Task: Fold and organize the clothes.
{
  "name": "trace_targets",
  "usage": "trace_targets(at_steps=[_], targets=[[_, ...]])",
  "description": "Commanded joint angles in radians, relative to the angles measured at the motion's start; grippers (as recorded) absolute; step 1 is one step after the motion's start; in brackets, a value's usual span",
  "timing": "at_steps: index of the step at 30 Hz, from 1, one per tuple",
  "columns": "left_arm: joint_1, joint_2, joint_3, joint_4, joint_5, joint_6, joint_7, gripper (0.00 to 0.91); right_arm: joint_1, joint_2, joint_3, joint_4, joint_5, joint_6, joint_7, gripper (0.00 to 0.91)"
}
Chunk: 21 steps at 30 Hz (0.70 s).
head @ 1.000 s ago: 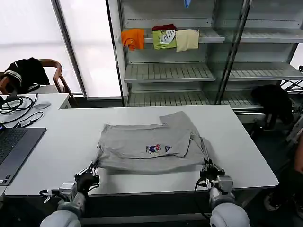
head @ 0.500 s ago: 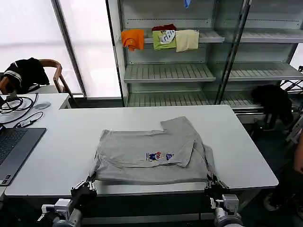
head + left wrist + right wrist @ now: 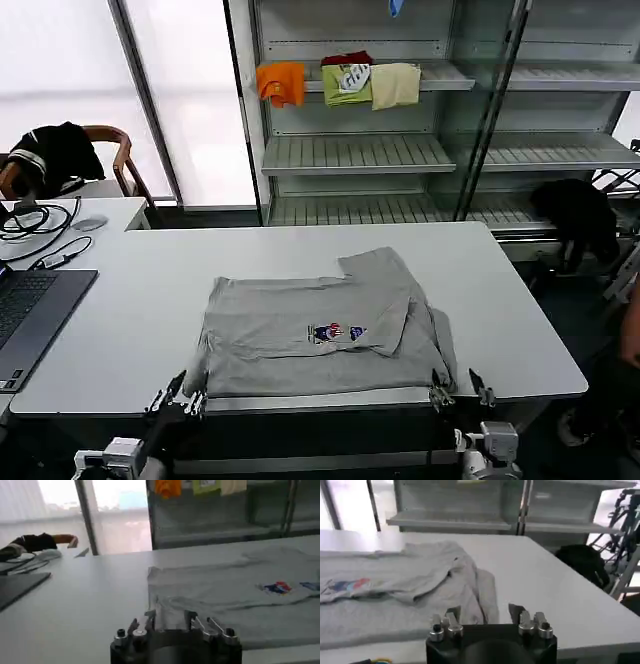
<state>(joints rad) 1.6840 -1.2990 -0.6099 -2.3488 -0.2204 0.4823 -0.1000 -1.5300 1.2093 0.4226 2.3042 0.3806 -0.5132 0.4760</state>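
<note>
One light grey T-shirt (image 3: 300,340) lies partly folded on the white table (image 3: 130,290), with its small multicoloured chest print (image 3: 335,331) facing up and a sleeve folded over on the right. The shirt's near hem rests at the table's front edge. My left gripper (image 3: 175,400) stands open just off the shirt's near left corner, holding nothing. My right gripper (image 3: 460,390) stands open off the near right corner, also holding nothing. In the left wrist view the open left gripper (image 3: 170,617) faces the shirt (image 3: 225,595). In the right wrist view the open right gripper (image 3: 485,612) faces the shirt's edge (image 3: 410,585).
A laptop (image 3: 30,310) and cables (image 3: 35,225) lie at the table's left end. A shelf unit (image 3: 360,150) behind holds orange (image 3: 280,82), green (image 3: 347,85) and cream (image 3: 396,84) folded garments. Black garments lie on a chair (image 3: 55,150) and at the right (image 3: 575,215).
Both grippers pulled the shirt's near hem toward the table's front edge, then opened and let it go. They have drawn back to the edge, and the shirt lies flat.
</note>
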Motion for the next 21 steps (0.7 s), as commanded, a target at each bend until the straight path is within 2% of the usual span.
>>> trace_targets(at_steps=[1, 5, 10, 14, 17, 21], targets=[[-0.076, 0.011, -0.028, -0.064, -0.040, 0.024, -0.001, 0.907, 0.081, 0.010, 0.048, 0.027, 0.046, 0.002, 0.007, 0.907], [-0.201, 0.076, -0.068, -0.055, -0.122, 0.047, -0.009, 0.907, 0.201, 0.006, 0.091, -0.009, 0.138, 0.002, -0.023, 0.907], [-0.348, 0.181, -0.070, 0.016, -0.179, 0.057, 0.013, 0.907, 0.377, -0.001, 0.090, -0.086, 0.158, -0.039, -0.032, 0.907], [-0.514, 0.263, -0.005, 0.141, -0.238, 0.059, 0.029, 0.907, 0.641, -0.032, 0.034, -0.231, 0.156, -0.065, -0.058, 0.907], [-0.643, 0.290, 0.067, 0.281, -0.264, 0.068, 0.031, 0.907, 0.770, -0.037, -0.016, -0.345, 0.158, -0.066, -0.077, 0.907], [-0.785, 0.293, 0.160, 0.426, -0.286, 0.071, 0.031, 0.907, 0.912, -0.025, -0.097, -0.506, 0.205, -0.067, -0.069, 0.907]])
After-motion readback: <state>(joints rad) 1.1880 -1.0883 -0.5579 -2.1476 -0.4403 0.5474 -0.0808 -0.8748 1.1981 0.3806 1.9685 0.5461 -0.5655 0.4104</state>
